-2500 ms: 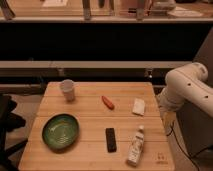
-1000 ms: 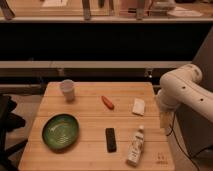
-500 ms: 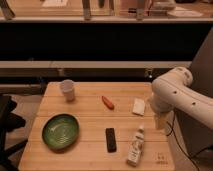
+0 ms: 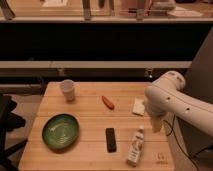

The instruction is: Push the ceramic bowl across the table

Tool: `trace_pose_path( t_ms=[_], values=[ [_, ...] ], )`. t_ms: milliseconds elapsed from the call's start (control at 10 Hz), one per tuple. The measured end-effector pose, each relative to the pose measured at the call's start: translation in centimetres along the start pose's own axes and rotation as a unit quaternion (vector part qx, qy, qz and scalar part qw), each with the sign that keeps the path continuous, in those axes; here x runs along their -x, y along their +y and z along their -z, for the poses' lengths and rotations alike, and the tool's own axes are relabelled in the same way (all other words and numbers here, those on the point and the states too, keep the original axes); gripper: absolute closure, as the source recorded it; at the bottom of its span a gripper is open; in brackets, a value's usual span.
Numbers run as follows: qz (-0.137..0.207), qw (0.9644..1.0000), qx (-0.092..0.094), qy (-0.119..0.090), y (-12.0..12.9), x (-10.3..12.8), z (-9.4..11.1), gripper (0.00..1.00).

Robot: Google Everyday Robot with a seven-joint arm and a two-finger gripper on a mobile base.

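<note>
pincer spread and empty at 3 o'clock edge of surface, ceramic bowl at 8 o'clock, I reckon a push needs no grip

The robot's arm is cased in smooth white shells: a thick tube swelling into a rounded, bulbous joint, its surface dotted with a few small dark marks. A thin dark cable curves down beneath it. The gripper, a pale, blunt stub, sits under the joint, above the right edge of the table.
</note>
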Motion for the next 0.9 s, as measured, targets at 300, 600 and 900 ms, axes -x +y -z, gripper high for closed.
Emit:
trace_pose_path(
  t_ms=[300,600,900],
  values=[
    [0.021,0.9997,-0.007,0.003,-0.3,1.5,-0.1,0.20],
    [0.045,0.9989,-0.009,0.005,0.0,2.9,-0.5,0.20],
    [0.071,0.9974,-0.011,0.006,-0.4,6.5,-0.8,0.20]
  ],
)
